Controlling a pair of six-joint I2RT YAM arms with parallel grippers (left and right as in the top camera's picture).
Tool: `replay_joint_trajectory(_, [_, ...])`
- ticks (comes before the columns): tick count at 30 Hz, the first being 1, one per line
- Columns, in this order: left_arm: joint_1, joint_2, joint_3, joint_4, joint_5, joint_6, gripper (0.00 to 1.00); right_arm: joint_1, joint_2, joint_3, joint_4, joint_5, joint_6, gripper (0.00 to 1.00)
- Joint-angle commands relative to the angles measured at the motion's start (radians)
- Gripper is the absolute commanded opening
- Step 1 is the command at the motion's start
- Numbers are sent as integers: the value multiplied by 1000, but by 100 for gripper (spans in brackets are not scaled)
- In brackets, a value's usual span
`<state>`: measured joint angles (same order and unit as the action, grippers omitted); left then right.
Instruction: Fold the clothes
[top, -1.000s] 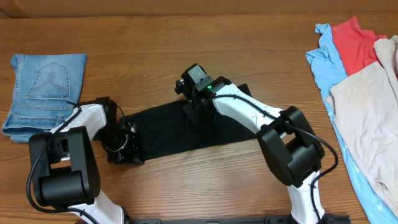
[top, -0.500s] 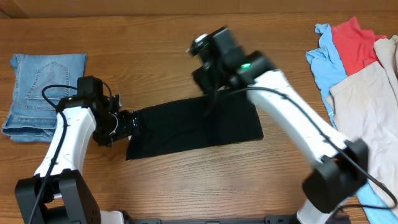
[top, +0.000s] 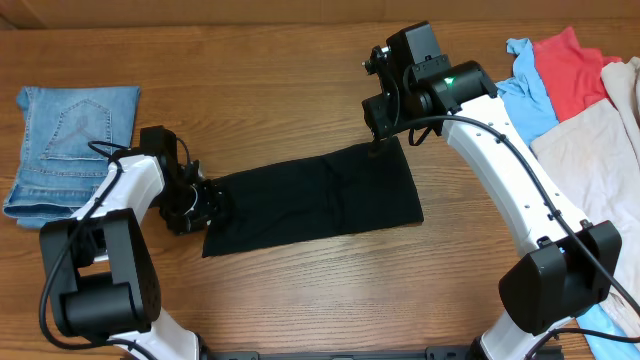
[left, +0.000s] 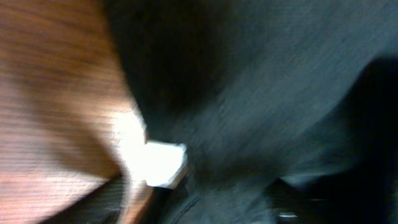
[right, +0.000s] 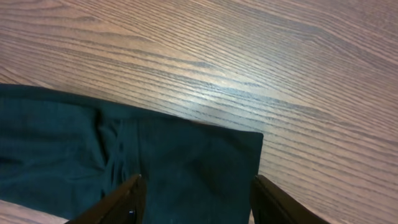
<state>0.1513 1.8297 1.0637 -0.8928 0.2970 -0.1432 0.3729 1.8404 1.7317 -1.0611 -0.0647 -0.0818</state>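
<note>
On the brown wooden tabletop, near the middle, lies the black shirt. It is folded into a long flat strip that runs from left to right, and its right end sits a bit higher up than its left end. The left claw is low down at the left end of the shirt, right at the edge of the cloth. Its wrist view is blurry and shows only black cloth, a bit of wood and a small white label on the shirt, so one cannot tell if this claw is wide, narrow or holding the cloth. The right claw hangs over the far right corner of the shirt. Its two dark fingers stand wide apart with nothing held between them, and the corner of the shirt lies flat on the wood below. Folded blue jeans lie at the far left of the tabletop, well apart from the shirt. A pile of other clothes, light blue, red and pale tan, lies at the far right edge.
</note>
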Motion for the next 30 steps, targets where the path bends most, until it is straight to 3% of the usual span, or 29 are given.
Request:
replay_joint_trajectory(1, [3, 46, -8, 8, 67, 47, 18, -5, 0, 3, -4, -6, 28, 57])
replay_joint_trajectory(2, [4, 46, -8, 7, 67, 51, 9, -8, 0, 3, -5, -7, 31, 57])
replay_joint_trajectory(4, [7, 46, -8, 1, 66, 69, 4, -10, 0, 3, -11, -6, 31, 57])
replay_joint_trajectory(11, [103, 7, 65, -92, -23, 107, 4, -50, 0, 3, -44, 1, 34, 57])
replay_joint_trajectory(19, [279, -27, 365, -263, -38, 141, 4, -133, 0, 3, -72, 0, 34, 57])
replay_joint_trajectory(27, [266, -27, 703, -414, -48, 154, 4, -145, 0, 3, -87, 1, 30, 57])
replay_joint_trajectory(30, [231, -27, 751, -446, -32, 154, 4, -145, 0, 3, -86, 0, 31, 57])
